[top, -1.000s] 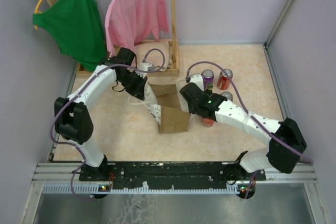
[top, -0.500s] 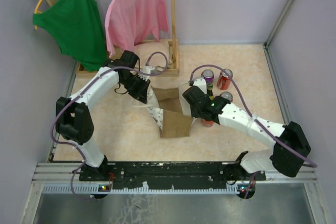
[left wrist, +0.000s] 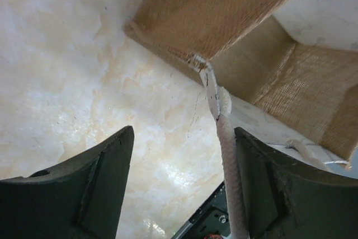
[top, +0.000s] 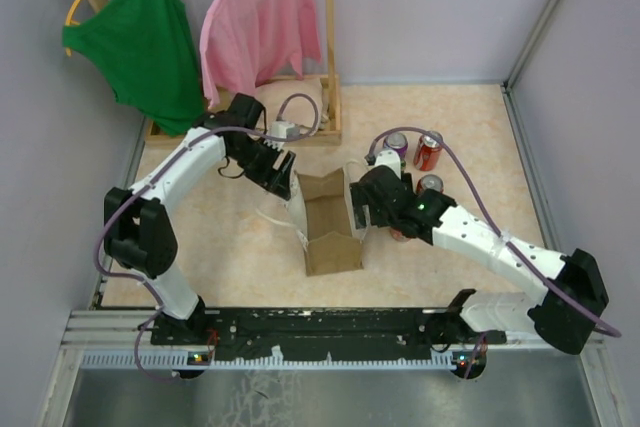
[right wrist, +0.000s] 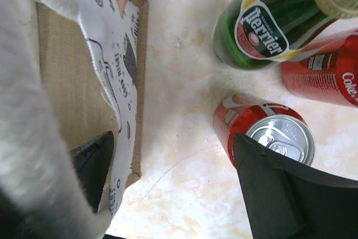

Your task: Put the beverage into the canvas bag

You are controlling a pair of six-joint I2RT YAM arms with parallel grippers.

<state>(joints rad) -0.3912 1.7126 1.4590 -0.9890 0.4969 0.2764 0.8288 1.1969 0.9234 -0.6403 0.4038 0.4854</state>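
A cream marbled tabletop (top: pixel 220 247) lies between pale lilac walls. At the back, a green top (top: pixel 140 37) and a pink top (top: pixel 260 32) hang on a wooden rack (top: pixel 328 47). A green glass bottle (right wrist: pixel 263 32) reads "Perrier", and the red can beside it (right wrist: pixel 324 76) reads "Coke".

The left gripper (left wrist: pixel 184 183) is spread wide. A white cord handle (left wrist: pixel 226 149) runs between its fingers, and the tan canvas bag (left wrist: pixel 224 15) stands open just past its tips. The right gripper (right wrist: pixel 179 177) is also spread wide and grips nothing. The bag's printed wall is by one finger, and a red silver-topped drink can (right wrist: pixel 257 130) stands on the table beside the other finger.
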